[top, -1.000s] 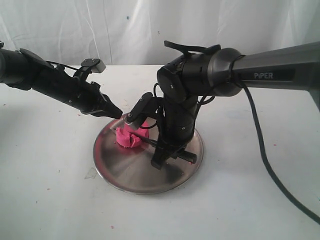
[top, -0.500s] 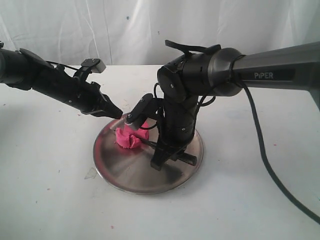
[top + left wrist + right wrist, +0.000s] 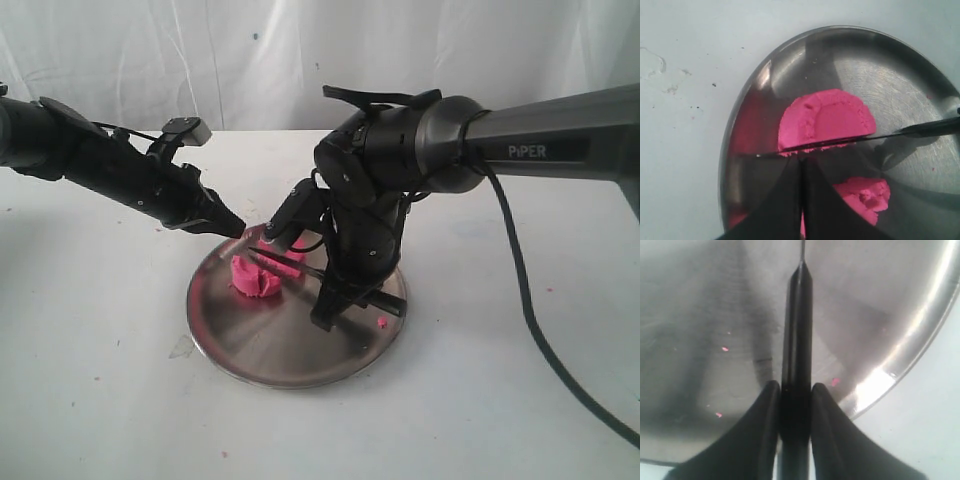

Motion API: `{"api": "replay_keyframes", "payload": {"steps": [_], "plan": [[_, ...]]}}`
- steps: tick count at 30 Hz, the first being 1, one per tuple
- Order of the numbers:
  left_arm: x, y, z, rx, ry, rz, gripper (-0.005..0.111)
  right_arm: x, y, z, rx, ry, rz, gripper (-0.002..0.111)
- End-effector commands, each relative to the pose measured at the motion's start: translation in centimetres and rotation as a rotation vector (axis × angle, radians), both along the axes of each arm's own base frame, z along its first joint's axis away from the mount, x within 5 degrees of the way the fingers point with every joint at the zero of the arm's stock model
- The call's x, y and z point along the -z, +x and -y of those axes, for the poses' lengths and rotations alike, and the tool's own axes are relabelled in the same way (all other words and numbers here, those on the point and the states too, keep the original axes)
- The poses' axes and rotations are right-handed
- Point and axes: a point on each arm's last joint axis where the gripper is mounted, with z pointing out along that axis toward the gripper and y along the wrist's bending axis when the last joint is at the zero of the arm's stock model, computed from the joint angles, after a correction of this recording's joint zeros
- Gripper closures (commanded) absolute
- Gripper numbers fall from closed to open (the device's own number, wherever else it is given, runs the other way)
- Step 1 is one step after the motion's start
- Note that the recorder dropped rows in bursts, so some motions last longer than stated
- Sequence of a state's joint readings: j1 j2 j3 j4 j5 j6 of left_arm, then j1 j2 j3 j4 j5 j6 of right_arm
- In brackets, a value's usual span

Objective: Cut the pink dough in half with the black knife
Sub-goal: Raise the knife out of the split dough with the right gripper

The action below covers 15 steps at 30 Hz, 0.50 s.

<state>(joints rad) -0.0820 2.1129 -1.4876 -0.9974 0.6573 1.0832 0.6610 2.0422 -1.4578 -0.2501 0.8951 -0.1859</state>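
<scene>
The pink dough lies in two pieces on the steel plate (image 3: 260,350): a half-moon (image 3: 255,279) (image 3: 827,120) and a second lump (image 3: 287,246) (image 3: 866,196) apart from it. The black knife (image 3: 300,268) (image 3: 925,128) (image 3: 796,335) hangs level just above the gap between them, tip toward the left arm. My right gripper (image 3: 345,297) (image 3: 796,390) is shut on its glossy handle. My left gripper (image 3: 233,229) (image 3: 801,165) is shut and empty, its tip over the plate's far left rim next to the dough.
The plate (image 3: 890,70) sits on a white table (image 3: 100,380) with a white curtain behind. Pink crumbs (image 3: 381,322) (image 3: 835,382) dot the plate near the right gripper. The right arm's bulky wrist (image 3: 380,170) towers over the plate's middle.
The right gripper has drawn the knife back slightly to the right; the blade now shows free above the two pieces. The left arm has not moved.
</scene>
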Motion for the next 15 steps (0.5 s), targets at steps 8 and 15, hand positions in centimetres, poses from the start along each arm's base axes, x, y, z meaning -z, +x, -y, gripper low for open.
{"api": "replay_keyframes", "payload": {"steps": [8,15], "plan": [[-2.2,-0.8,0.2,0.02,-0.041,0.005,0.107,-2.3,0.3,-0.5,0.056,0.135,0.08,0.108],[-5.1,-1.3,-0.5,0.0,-0.038,0.06,0.107,-5.3,-0.2,-0.2,0.086,0.194,0.137,0.108]]}}
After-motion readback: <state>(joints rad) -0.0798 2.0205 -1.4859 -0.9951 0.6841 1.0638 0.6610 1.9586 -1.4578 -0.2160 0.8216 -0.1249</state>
